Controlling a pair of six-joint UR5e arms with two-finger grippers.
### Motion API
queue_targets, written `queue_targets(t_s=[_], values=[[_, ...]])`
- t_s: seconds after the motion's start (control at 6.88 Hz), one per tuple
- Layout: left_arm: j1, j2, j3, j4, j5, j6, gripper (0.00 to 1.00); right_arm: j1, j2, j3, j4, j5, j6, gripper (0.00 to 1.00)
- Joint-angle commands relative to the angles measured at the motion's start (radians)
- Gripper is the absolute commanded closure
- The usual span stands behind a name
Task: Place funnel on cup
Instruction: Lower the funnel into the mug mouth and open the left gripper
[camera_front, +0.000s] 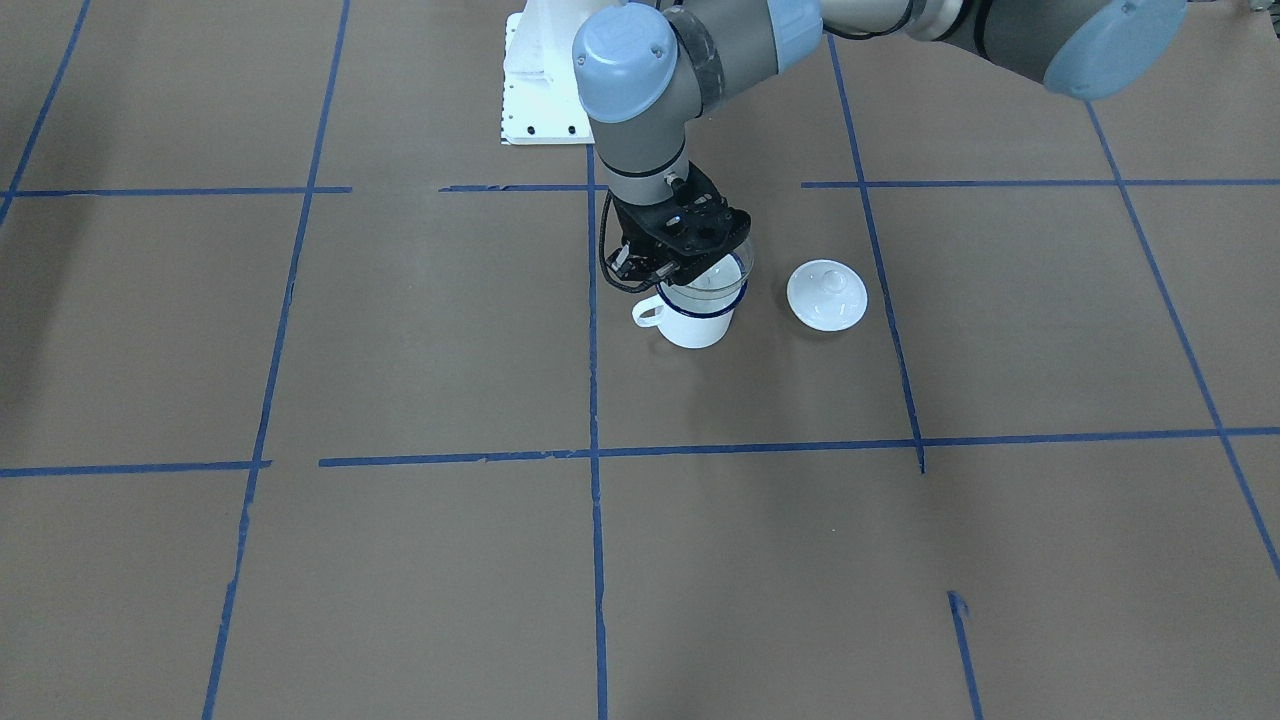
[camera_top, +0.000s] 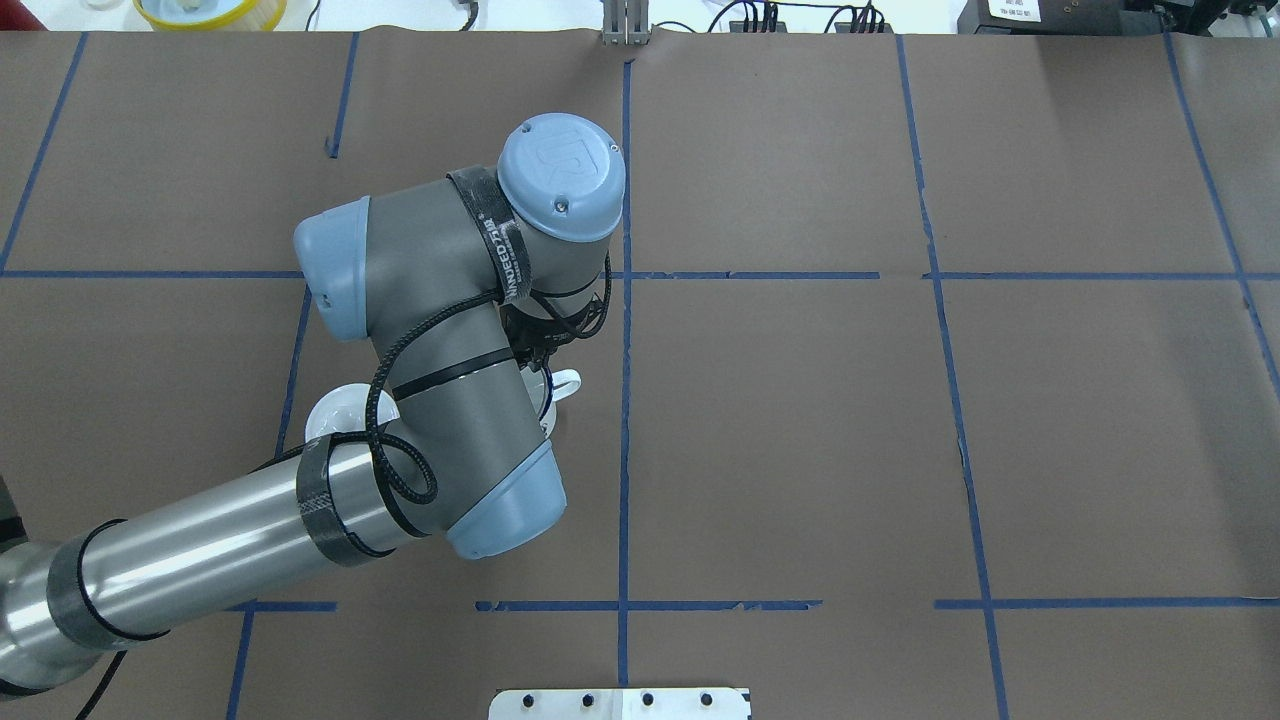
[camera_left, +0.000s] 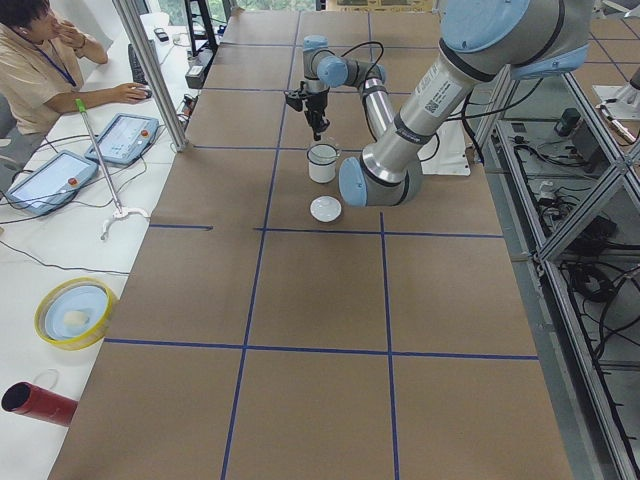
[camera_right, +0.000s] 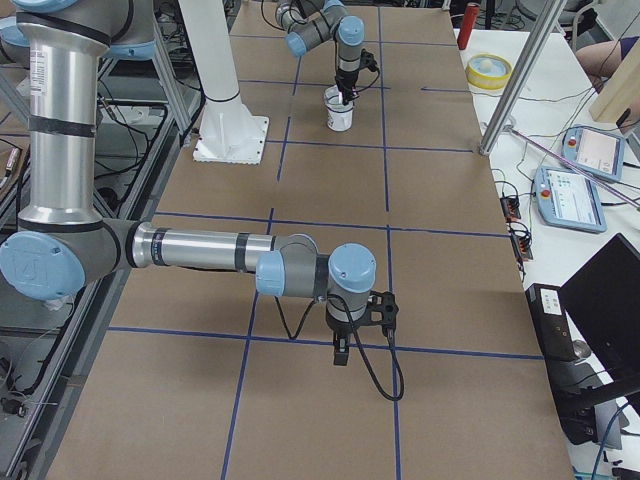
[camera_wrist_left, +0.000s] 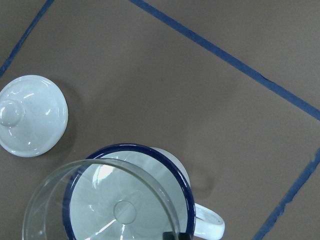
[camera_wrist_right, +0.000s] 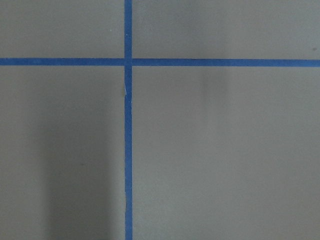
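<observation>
**Funnel over the cup: the set-down is the step in hand**

The left claw (camera_front: 686, 262) is pinching the funnel (camera_front: 722, 272) by its clear rim. One dark fingertip (camera_wrist_left: 176, 235) shows at the bottom of the wrist view, clamped on that edge. The funnel hangs right over the cup (camera_front: 698, 325), with its spout pointing down inside the blue-rimmed mouth. Whether the funnel is touching the cup, I cannot tell.

In the wrist view the funnel's wide rim looks shifted to one side of the cup's rim rather than sitting evenly over it, though the camera angle may account for some of that. The cup stands upright on the worktop (camera_front: 400, 350). Its handle (camera_front: 648, 313) points away from the white lid (camera_front: 826, 295), which lies knob-up nearby and does not touch the cup.

My read is that this is the tail end of the placement. The next move looks like spreading the claw to release the funnel where it is. After that the claw needs to rise straight up, because a sideways drag could tip the funnel or shove the cup.

The right claw (camera_right: 341, 352) hangs over the worktop well apart from all this, spread open.
</observation>
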Motion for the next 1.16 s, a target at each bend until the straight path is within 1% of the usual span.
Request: queue_targets(t_s=[0.0,0.15,0.29,0.44,0.73,0.87,1.02], values=[[0.000,0.000,0.004,-0.006,0.006,0.002,1.00,0.000,0.000,0.000,0.000,0.000,0.000,0.00],[0.000,0.000,0.006,-0.006,0.007,0.002,0.72,0.000,0.000,0.000,0.000,0.000,0.000,0.00],[0.000,0.000,0.007,-0.006,0.009,0.019,0.29,0.000,0.000,0.000,0.000,0.000,0.000,0.00],[0.000,0.001,0.007,-0.005,0.007,0.065,0.01,0.000,0.000,0.000,0.000,0.000,0.000,0.00],[-0.018,0.001,-0.006,-0.003,0.007,0.088,0.01,0.000,0.000,0.000,0.000,0.000,0.000,0.00],[-0.053,0.003,-0.031,-0.002,0.001,0.132,0.01,0.000,0.000,0.000,0.000,0.000,0.000,0.00],[-0.087,0.044,-0.110,-0.005,-0.002,0.177,0.01,0.000,0.000,0.000,0.000,0.000,0.000,0.00]])
